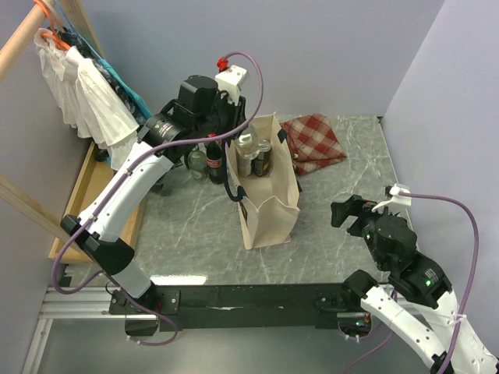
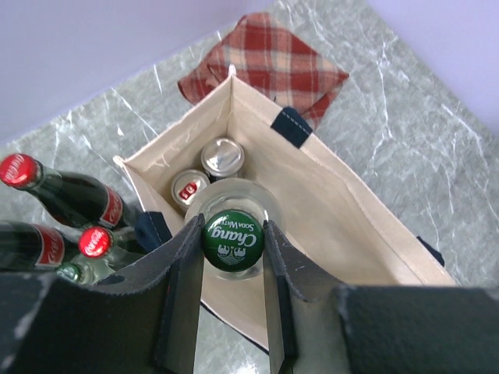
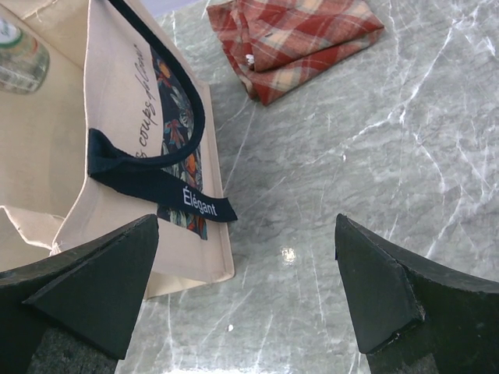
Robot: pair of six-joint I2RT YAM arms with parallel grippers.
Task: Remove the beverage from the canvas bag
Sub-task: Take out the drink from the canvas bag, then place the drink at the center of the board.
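The cream canvas bag (image 1: 269, 210) stands open at the table's middle, its navy handles hanging. My left gripper (image 2: 231, 234) is above its mouth, also in the top view (image 1: 242, 140). It is shut on the green cap of a clear glass soda water bottle (image 2: 231, 243), which hangs over the bag's inside. Two cans (image 2: 223, 157) (image 2: 189, 187) sit deeper in the bag. My right gripper (image 3: 245, 257) is open and empty, raised over the table right of the bag (image 3: 47, 156), also in the top view (image 1: 355, 214).
Several cola bottles (image 2: 66, 195) (image 1: 209, 156) stand on the table just left of the bag. A folded red checked cloth (image 1: 313, 142) lies behind it to the right. A clothes rack (image 1: 86, 93) and a wooden tray (image 1: 78, 202) fill the left edge.
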